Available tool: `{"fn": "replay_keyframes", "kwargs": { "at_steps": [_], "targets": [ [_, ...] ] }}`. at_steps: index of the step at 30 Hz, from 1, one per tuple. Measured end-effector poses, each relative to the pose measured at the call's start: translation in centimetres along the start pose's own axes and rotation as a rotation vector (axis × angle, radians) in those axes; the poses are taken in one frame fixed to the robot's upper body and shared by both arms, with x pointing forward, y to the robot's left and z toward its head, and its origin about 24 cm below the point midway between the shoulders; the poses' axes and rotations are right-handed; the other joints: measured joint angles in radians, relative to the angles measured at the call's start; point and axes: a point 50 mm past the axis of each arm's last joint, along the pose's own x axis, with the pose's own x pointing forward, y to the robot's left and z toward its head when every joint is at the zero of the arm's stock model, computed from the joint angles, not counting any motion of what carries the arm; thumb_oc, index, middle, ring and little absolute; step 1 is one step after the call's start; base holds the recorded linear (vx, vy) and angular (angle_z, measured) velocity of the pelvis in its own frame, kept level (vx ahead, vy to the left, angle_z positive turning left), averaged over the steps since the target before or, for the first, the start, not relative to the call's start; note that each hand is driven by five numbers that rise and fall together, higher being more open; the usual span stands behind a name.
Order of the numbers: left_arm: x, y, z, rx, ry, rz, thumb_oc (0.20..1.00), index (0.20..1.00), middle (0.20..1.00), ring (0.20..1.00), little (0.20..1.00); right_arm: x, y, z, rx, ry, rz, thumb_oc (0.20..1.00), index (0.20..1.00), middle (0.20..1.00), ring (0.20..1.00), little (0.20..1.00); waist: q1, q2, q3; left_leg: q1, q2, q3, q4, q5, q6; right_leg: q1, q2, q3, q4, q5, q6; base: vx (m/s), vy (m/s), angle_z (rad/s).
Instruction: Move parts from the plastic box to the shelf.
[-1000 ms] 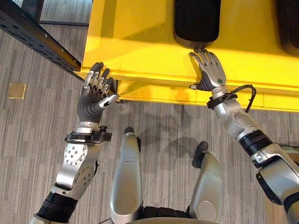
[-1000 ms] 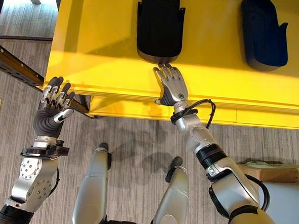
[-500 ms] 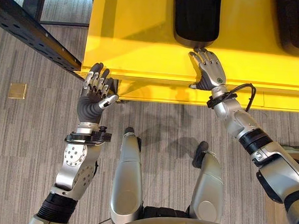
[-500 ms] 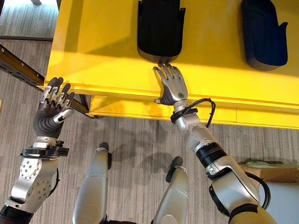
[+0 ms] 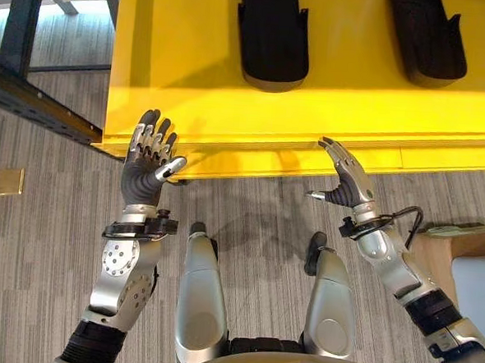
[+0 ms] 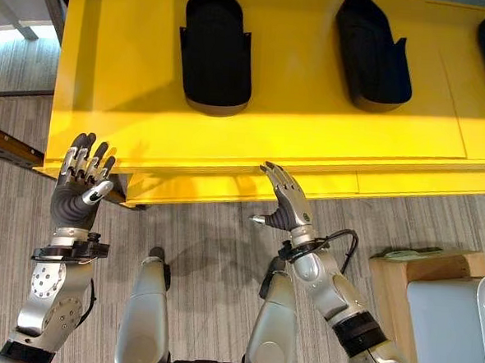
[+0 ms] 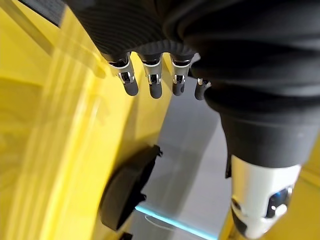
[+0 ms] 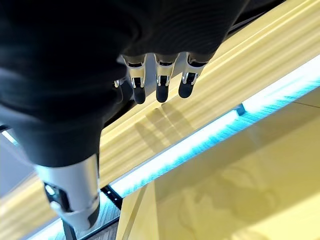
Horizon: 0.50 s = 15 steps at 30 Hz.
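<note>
Right hand (image 6: pixel 286 207) is back off the shelf (image 6: pixel 271 126), clear of the part (image 6: pixel 215 56) I set there, fingers straight and apart. Left hand (image 6: pixel 79 190): idle at shelf corner, fingers spread, empty. Two further parts (image 6: pixel 372 51) alongside.

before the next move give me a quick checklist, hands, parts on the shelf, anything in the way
1. Left hand empty: ok, fingers straight, raised at the front edge of the yellow shelf, holding nothing.
2. Right hand empty: ok, fingers relaxed, off the shelf and just below its front edge.
3. Parts already placed: ok, three black parts lie in a row on the shelf top, the nearest black part apart from both hands.
4. Room for another part: ok, bare yellow surface between the placed ones.
5. Plastic box within reach: cannot tell, I cannot make out a box with parts.
6. Path back from the shelf: ok, nothing lies between the hands and the robot.
</note>
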Motion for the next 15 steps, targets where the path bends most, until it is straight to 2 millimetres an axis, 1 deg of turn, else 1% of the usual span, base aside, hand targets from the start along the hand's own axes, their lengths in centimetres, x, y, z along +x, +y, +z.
{"fn": "replay_keyframes", "kwargs": {
  "at_steps": [1, 3, 4, 5, 6, 7, 8, 10, 11, 13, 15],
  "targets": [
    [-0.1, 0.0, -0.1, 0.001, 0.005, -0.001, 1.000, 1.000, 1.000, 1.000, 1.000, -0.7, -0.7, 0.5, 0.056, -0.022, -0.010, 1.000, 1.000, 1.000, 1.000, 1.000, -0.008, 0.001, -0.021, 0.046, 0.013, 0.018, -0.058, 0.017, -0.008, 0.021, 0.016, 0.000, -0.026, 0.004, -0.004, 0.17, -0.109, -0.33],
    [-0.3, 0.3, -0.4, 0.005, 0.022, 0.006, 1.000, 1.000, 1.000, 1.000, 1.000, -0.9, -0.9, 0.6, 0.108, -0.024, -0.016, 1.000, 1.000, 1.000, 1.000, 1.000, -0.019, 0.004, -0.037, 0.082, 0.027, 0.028, -0.096, 0.031, -0.019, 0.042, 0.031, 0.000, -0.045, 0.009, -0.004, 0.11, -0.063, -0.23],
    [-0.5, 0.3, -0.5, 0.005, 0.030, 0.008, 1.000, 1.000, 1.000, 1.000, 1.000, -1.3, -1.4, 0.8, 0.167, -0.023, -0.025, 1.000, 1.000, 1.000, 1.000, 1.000, -0.028, 0.009, -0.058, 0.136, 0.040, 0.049, -0.153, 0.044, -0.022, 0.071, 0.046, 0.000, -0.073, 0.012, -0.008, 0.11, -0.046, -0.26],
    [-0.7, 0.4, -0.6, 0.006, 0.037, 0.005, 1.000, 1.000, 1.000, 1.000, 1.000, -1.9, -1.7, 0.8, 0.209, -0.018, -0.036, 1.000, 1.000, 1.000, 1.000, 1.000, -0.032, 0.019, -0.090, 0.164, 0.052, 0.066, -0.192, 0.056, -0.025, 0.083, 0.060, 0.001, -0.095, 0.016, -0.014, 0.09, -0.044, -0.30],
    [-0.9, 0.4, -0.7, 0.007, 0.045, 0.002, 1.000, 1.000, 1.000, 1.000, 1.000, -2.2, -2.0, 0.7, 0.239, -0.012, -0.044, 1.000, 1.000, 1.000, 1.000, 1.000, -0.039, 0.026, -0.117, 0.185, 0.058, 0.075, -0.217, 0.063, -0.020, 0.089, 0.066, 0.001, -0.106, 0.018, -0.017, 0.11, -0.056, -0.26],
    [-1.1, 0.5, -0.9, 0.005, 0.055, 0.007, 1.000, 1.000, 1.000, 1.000, 1.000, -2.3, -2.1, 0.6, 0.298, 0.000, -0.037, 1.000, 1.000, 1.000, 1.000, 1.000, -0.051, 0.039, -0.129, 0.245, 0.063, 0.097, -0.275, 0.086, -0.026, 0.122, 0.073, 0.003, -0.123, 0.018, -0.018, 0.08, -0.044, -0.23],
    [-1.3, 0.6, -1.3, 0.001, 0.071, 0.011, 1.000, 1.000, 1.000, 1.000, 1.000, -2.6, -2.0, 0.6, 0.348, 0.007, -0.036, 1.000, 1.000, 1.000, 1.000, 1.000, -0.059, 0.054, -0.156, 0.280, 0.066, 0.111, -0.321, 0.100, -0.026, 0.135, 0.081, 0.007, -0.140, 0.019, -0.019, 0.09, -0.051, -0.26],
    [-1.5, 0.7, -1.7, -0.005, 0.084, 0.020, 1.000, 1.000, 1.000, 1.000, 1.000, -2.6, -2.1, 0.9, 0.418, -0.006, -0.014, 1.000, 1.000, 1.000, 1.000, 1.000, -0.072, 0.077, -0.191, 0.336, 0.076, 0.140, -0.381, 0.117, -0.018, 0.142, 0.100, 0.027, -0.152, 0.018, -0.022, 0.08, -0.078, -0.45],
    [-1.7, 0.7, -1.9, -0.018, 0.088, 0.028, 1.000, 1.000, 1.000, 1.000, 1.000, -2.5, -2.6, 1.5, 0.458, -0.038, -0.002, 1.000, 1.000, 1.000, 1.000, 1.000, -0.072, 0.094, -0.202, 0.368, 0.083, 0.153, -0.404, 0.121, -0.014, 0.141, 0.116, 0.044, -0.148, 0.016, -0.025, 0.07, -0.080, -0.54],
    [-2.0, 0.4, -2.2, -0.038, 0.096, 0.027, 1.000, 1.000, 1.000, 1.000, 1.000, -2.6, -3.2, 1.9, 0.504, -0.070, 0.025, 1.000, 1.000, 1.000, 1.000, 1.000, -0.082, 0.110, -0.217, 0.396, 0.090, 0.165, -0.431, 0.128, -0.003, 0.138, 0.130, 0.061, -0.136, 0.009, -0.034, 0.07, -0.109, -0.35],
    [-2.0, 0.2, -2.3, -0.047, 0.097, 0.011, 1.000, 1.000, 1.000, 1.000, 1.000, -2.6, -3.3, 1.8, 0.524, -0.069, 0.044, 1.000, 1.000, 1.000, 1.000, 1.000, -0.089, 0.113, -0.227, 0.398, 0.096, 0.158, -0.435, 0.134, 0.008, 0.129, 0.136, 0.059, -0.115, -0.002, -0.043, 0.07, -0.155, -0.04]
  ]
}}
